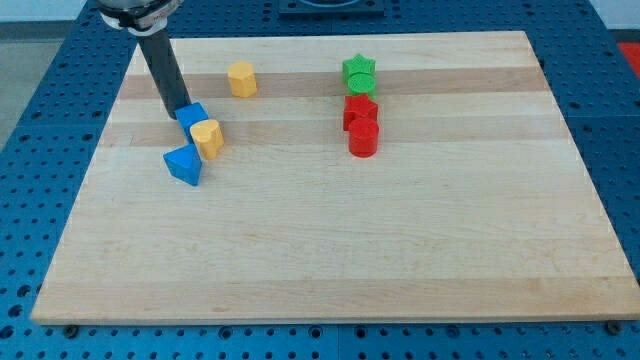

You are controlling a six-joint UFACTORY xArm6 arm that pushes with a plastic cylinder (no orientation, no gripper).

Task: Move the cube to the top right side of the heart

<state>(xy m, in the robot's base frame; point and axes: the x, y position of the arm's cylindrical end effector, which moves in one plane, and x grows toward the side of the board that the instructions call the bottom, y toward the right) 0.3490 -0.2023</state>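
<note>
1. The tip (pixel 177 108) is seen at the 10 o'clock side of the blue cube (pixel 192 115), touching or just short of it; no claw is fitted, so nothing is clenched or grasped and only pushing is possible.
2. The cube is placed at 11 o'clock of the yellow heart (pixel 207 136), apparently touching it. It is judged not yet at the heart's upper right.
3. A push from 10 o'clock would be passed straight into the heart, so the target itself would be shifted towards 4 o'clock.
4. The blue triangular block (pixel 183 164) lies at 7 o'clock of the heart, just beside it; it could be knocked if the heart is driven down.
5. An off-centre contact would likely turn the cube, and it could slip off the rod.
6. The yellow block (pixel 241 78), the green star (pixel 359 70) and the red blocks (pixel 361 124) stand well apart, and are thought safe.
</note>
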